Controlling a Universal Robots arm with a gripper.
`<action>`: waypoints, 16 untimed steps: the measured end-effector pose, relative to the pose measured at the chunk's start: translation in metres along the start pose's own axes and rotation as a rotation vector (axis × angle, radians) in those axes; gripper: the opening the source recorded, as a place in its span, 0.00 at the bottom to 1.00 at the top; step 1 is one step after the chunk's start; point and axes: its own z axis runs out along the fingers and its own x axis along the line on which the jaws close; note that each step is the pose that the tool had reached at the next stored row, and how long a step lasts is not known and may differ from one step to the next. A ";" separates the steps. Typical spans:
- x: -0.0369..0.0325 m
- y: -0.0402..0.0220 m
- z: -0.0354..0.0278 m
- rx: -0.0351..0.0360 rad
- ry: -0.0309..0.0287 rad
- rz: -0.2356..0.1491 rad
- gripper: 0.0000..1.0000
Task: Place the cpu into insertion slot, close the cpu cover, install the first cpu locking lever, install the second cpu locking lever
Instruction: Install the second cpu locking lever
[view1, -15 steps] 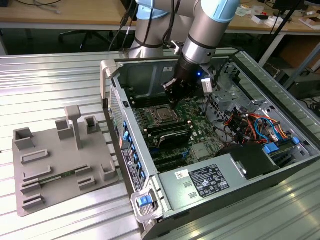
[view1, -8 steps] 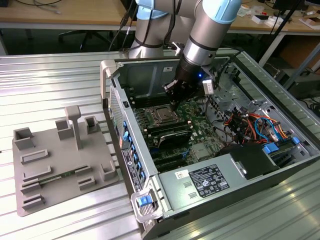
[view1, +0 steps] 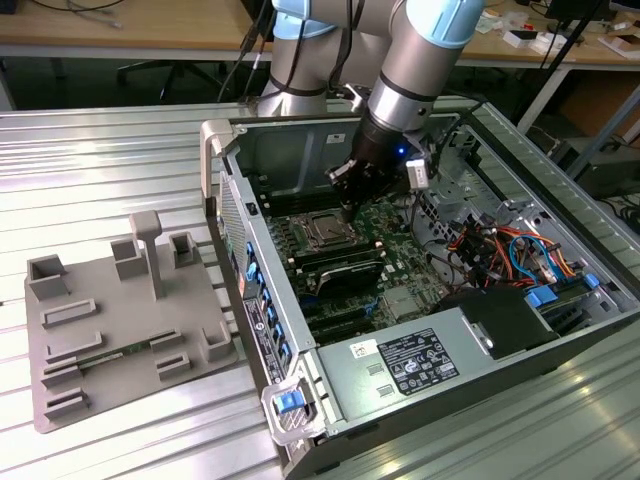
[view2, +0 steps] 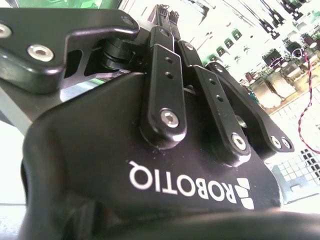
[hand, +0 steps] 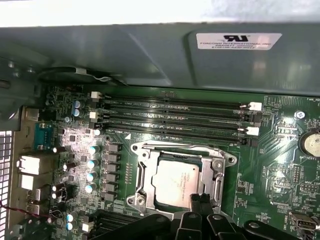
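The cpu lies flat in the insertion slot on the green board, silver top up. The silver cpu cover is folded down around it, and together they hide the slot itself. My gripper is at the cover's edge beside the chip, its black fingers pressed together with nothing seen between them. In the exterior view the gripper hangs inside the open computer case, just behind the cpu.
Long black memory slots run between the socket and the grey case wall. A black finned module sits in front of the socket. Coloured cables fill the case's right. A grey fixture plate lies on the metal table.
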 end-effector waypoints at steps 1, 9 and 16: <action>-0.0002 -0.0006 0.0000 0.0001 0.0001 0.000 0.11; -0.0014 -0.0088 0.0002 0.0001 0.0000 0.000 0.11; -0.0033 -0.0153 0.0004 0.0001 0.0001 0.000 0.11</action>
